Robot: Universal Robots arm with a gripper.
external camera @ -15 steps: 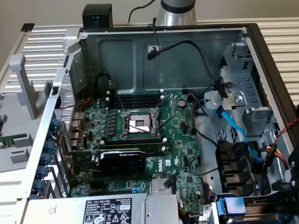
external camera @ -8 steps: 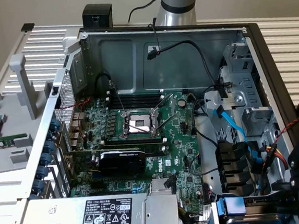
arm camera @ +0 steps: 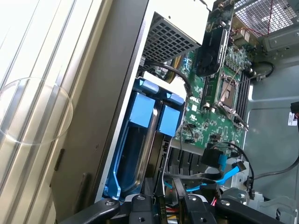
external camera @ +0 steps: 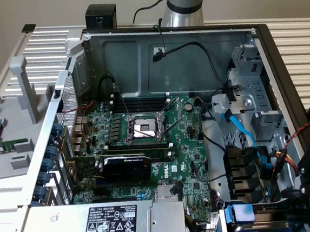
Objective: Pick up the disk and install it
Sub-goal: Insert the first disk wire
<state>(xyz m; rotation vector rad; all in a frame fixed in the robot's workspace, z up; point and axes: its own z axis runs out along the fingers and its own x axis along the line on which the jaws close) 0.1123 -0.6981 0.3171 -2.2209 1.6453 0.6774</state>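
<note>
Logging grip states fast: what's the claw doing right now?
Claw: open, a gap between its fingers, holding nothing.

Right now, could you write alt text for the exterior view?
An open computer case shows a green motherboard with an empty processor socket. Blue drive carriers sit at the exterior view's lower right, the black gripper near them.

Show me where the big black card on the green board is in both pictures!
Exterior view: the black card lies across the green board, in the lower middle of the picture, just below the CPU socket.
Wrist view: the black card sits between the power supply's mesh and the CPU socket.
Shared landmark: the square CPU socket, right beside the card in both.
</note>
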